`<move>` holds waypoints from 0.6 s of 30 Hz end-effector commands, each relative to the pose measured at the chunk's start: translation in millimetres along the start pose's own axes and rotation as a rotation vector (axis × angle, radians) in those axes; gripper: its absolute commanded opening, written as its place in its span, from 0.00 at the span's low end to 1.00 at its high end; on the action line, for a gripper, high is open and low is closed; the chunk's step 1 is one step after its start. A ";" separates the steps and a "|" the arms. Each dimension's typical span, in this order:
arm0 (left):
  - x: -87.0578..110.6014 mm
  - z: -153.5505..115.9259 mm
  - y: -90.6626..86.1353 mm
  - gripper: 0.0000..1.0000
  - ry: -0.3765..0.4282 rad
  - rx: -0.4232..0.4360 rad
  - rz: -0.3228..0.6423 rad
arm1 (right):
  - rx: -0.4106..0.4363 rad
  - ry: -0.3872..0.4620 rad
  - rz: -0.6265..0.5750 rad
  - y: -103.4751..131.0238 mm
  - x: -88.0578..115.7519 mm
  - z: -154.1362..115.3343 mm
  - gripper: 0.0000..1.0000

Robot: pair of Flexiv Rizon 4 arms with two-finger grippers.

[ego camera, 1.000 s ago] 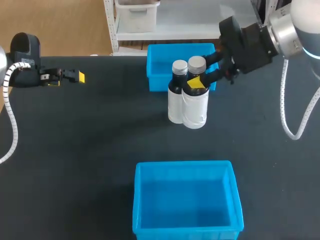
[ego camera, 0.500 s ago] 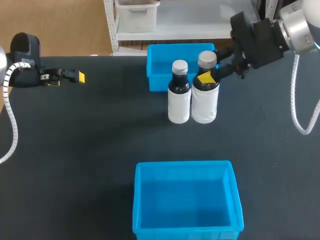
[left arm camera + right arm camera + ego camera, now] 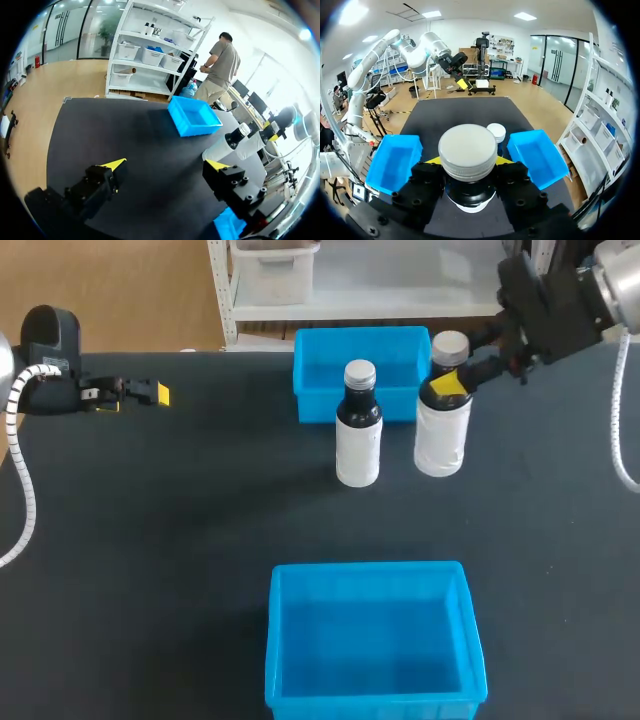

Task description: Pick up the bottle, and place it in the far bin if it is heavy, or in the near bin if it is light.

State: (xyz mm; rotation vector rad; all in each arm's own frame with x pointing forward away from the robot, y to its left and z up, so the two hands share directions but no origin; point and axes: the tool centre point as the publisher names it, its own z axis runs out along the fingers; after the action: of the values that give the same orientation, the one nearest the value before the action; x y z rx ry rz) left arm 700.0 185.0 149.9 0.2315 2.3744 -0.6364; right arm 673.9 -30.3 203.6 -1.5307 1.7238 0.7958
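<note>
Swings rightward since a moment ago, on the right gripper (image 3: 455, 380), clamped around the neck of the dark, white-labelled plastic bottle with grey cap (image 3: 442, 435); holds it beside the blue plastic far bin (image 3: 315, 405), apart from a matching second bottle (image 3: 358, 445). Leaves the left gripper (image 3: 166, 165) spread apart, far left.

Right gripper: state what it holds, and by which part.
The right gripper is shut on one bottle, clamping its dark neck just under the cap.
</note>
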 end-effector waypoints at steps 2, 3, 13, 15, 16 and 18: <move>0.0 0.0 0.0 1.00 0.000 0.000 0.000 | -0.030 -0.032 0.014 -9.7 5.6 -17.8 0.00; 0.0 0.0 0.0 1.00 0.000 0.000 0.000 | -0.028 -0.034 0.015 -11.0 7.1 -19.8 0.00; 0.0 0.0 0.0 1.00 0.000 0.000 0.000 | -0.027 -0.055 0.020 -18.6 15.7 -27.6 0.00; 0.0 0.0 0.0 1.00 0.000 0.000 0.000 | -0.027 -0.056 0.021 -19.1 16.5 -28.1 0.00; 0.0 0.0 0.0 1.00 0.000 0.000 0.000 | -0.028 -0.057 0.022 -19.2 16.7 -28.3 0.00; 0.0 0.0 0.0 1.00 0.000 0.000 0.000 | -0.029 -0.058 0.022 -19.3 16.9 -28.4 0.00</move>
State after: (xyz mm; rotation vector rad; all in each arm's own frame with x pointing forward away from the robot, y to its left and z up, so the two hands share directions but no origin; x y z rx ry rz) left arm 700.0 185.0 149.9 0.2315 2.3744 -0.6364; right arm 687.6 -64.9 204.3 -1.4942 1.6999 0.8662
